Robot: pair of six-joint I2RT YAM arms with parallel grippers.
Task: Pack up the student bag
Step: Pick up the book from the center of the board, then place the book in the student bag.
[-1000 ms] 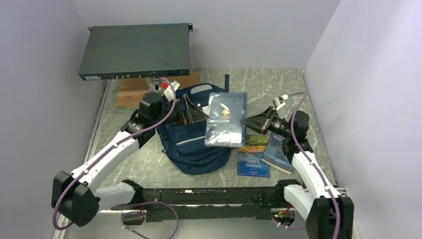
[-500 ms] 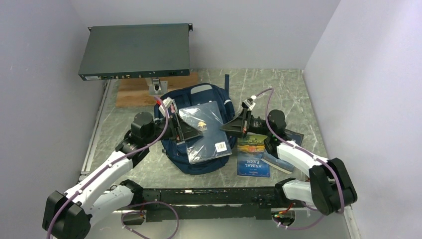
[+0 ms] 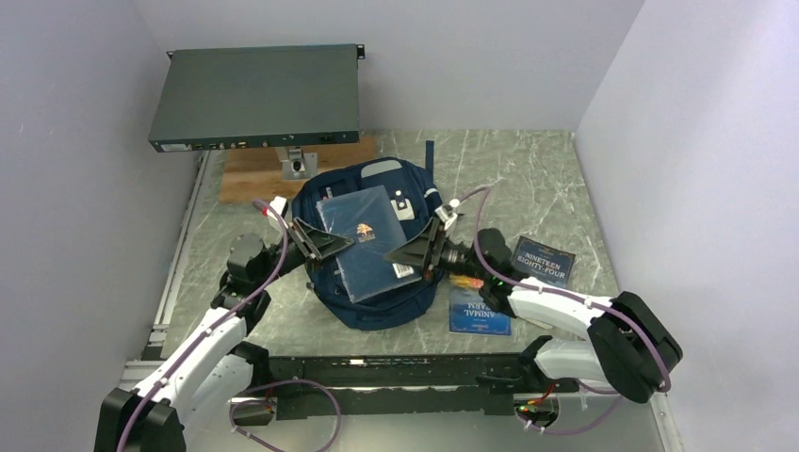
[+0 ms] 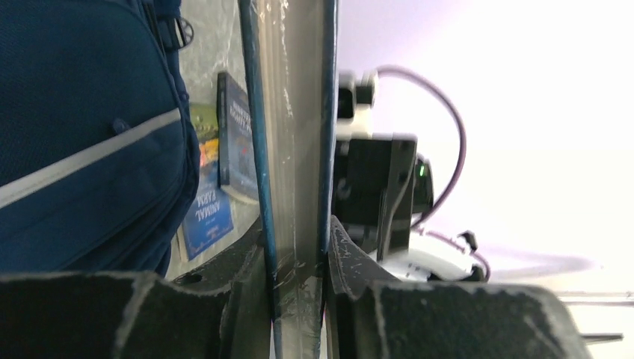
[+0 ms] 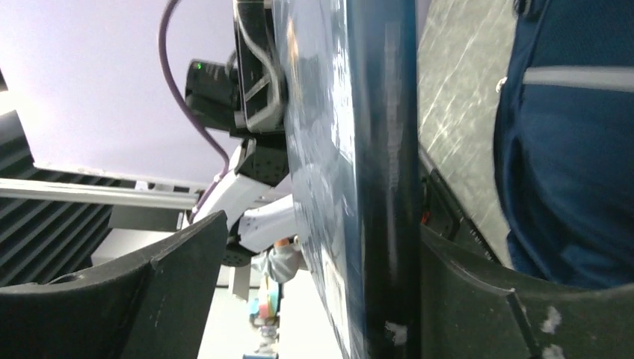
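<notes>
From where I stand the student bag [image 3: 377,299] lies flat in the middle of the marbled table [image 3: 528,179], its top toward the far wall. A dark blue book [image 3: 363,243] hangs just over it, between the two arms. The left gripper [image 3: 327,242] is clamped tight on the book's left edge; its wrist view shows both fingers [image 4: 247,299] pressed on the covers. The right gripper [image 3: 415,252] sits at the opposite edge with its jaws spread wide: one finger [image 5: 463,284] lies against the book's edge, the other stands off the cover.

Walls close in on three sides, and a grey rack unit [image 3: 254,94] overhangs the far left corner above a wooden board [image 3: 247,174]. Bare table shows at the far right and down the left side.

The right arm cuts off part of the paperback [image 3: 479,311] beside the bag; the left wrist view shows it reads "ANIMAL FARM". The second paperback [image 3: 544,262] beyond it reads "NINETEEN EIGHTY-FOUR". I can't read the held book's title; only a gold emblem and a white barcode label show
</notes>
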